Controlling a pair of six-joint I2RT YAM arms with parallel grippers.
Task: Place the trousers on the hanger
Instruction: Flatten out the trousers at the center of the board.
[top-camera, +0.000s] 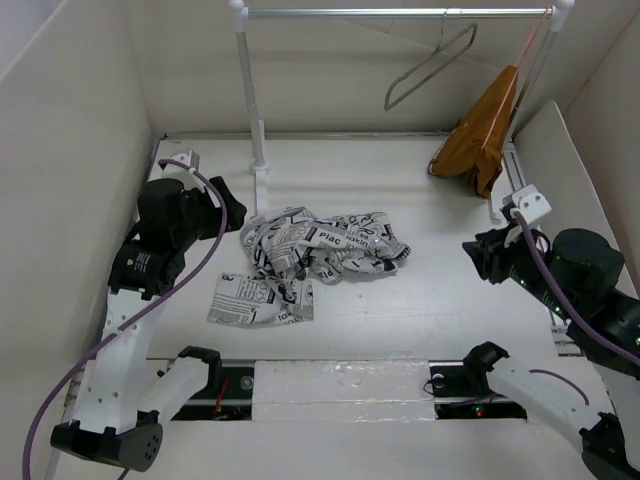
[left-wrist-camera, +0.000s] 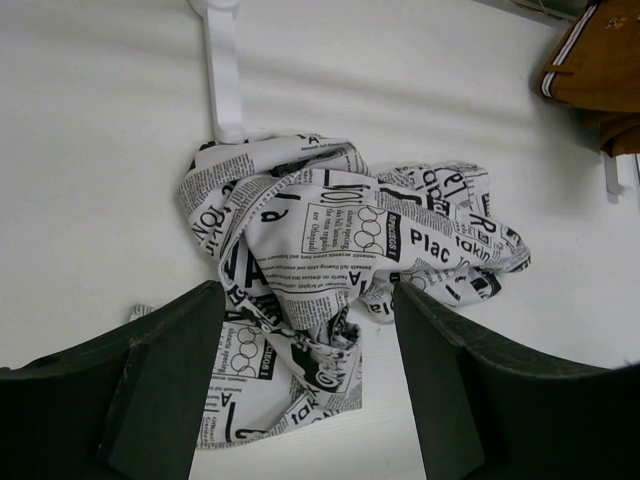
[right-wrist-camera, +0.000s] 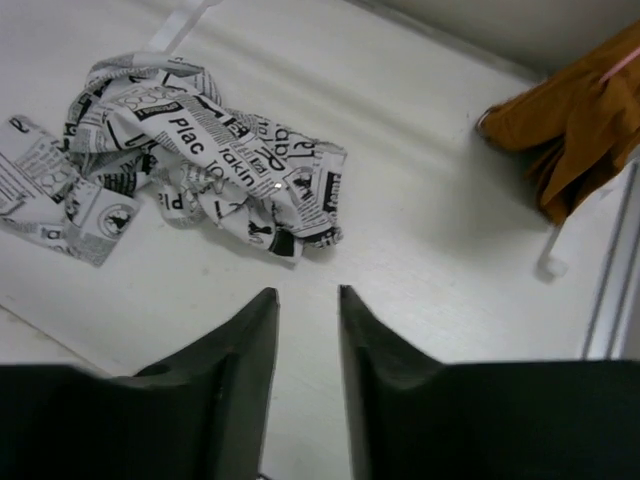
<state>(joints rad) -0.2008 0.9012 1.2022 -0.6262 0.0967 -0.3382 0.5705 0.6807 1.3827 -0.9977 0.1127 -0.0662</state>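
Note:
The trousers (top-camera: 322, 247), white with black newspaper print, lie crumpled in the middle of the table, one flat end (top-camera: 260, 300) spread toward the near edge. The hanger (top-camera: 430, 65), bare grey wire, hangs on the rail (top-camera: 390, 13) at the back. My left gripper (top-camera: 228, 205) hovers left of the heap; in its wrist view it (left-wrist-camera: 308, 290) is open, the trousers (left-wrist-camera: 340, 240) on the table below and beyond its wide-apart fingers. My right gripper (top-camera: 480, 255) is right of the heap. It (right-wrist-camera: 306, 292) is closing with nothing between its fingers, and the trousers (right-wrist-camera: 200, 150) lie ahead.
An orange-brown garment (top-camera: 482, 140) on a pinkish hanger hangs at the rail's right end, reaching the table. The rack's white post (top-camera: 250, 90) and foot (left-wrist-camera: 222, 70) stand just behind the heap. White walls enclose the table on three sides.

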